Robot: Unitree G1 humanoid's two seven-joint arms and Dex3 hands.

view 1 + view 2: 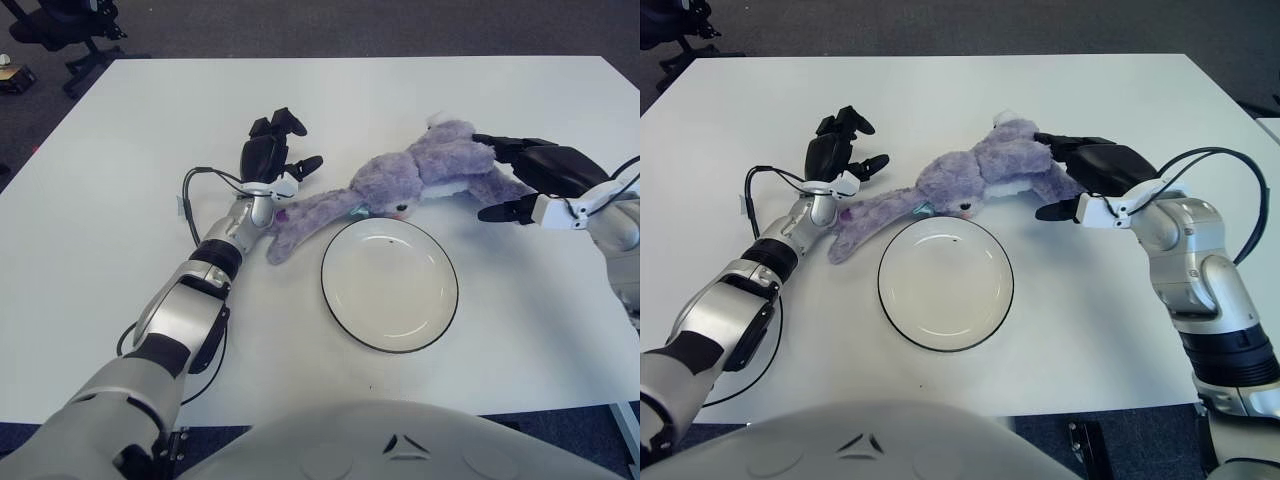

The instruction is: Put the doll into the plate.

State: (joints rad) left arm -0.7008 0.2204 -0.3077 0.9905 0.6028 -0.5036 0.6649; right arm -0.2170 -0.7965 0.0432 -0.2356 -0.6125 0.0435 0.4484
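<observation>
A purple plush doll (415, 175) lies stretched across the white table, just behind the white, dark-rimmed plate (390, 290). One long limb trails left toward my left wrist. My right hand (497, 180) is at the doll's right end. Its fingers (510, 148) curl over the top and its thumb (500, 212) sits below, still wide open around the plush. My left hand (275, 155) is raised beside the doll's left tip with its fingers spread, holding nothing. The plate has nothing in it.
A thin black cable (190, 205) loops beside my left forearm. An office chair (60, 25) stands on the dark floor beyond the table's far left corner. The table's right edge runs close to my right arm.
</observation>
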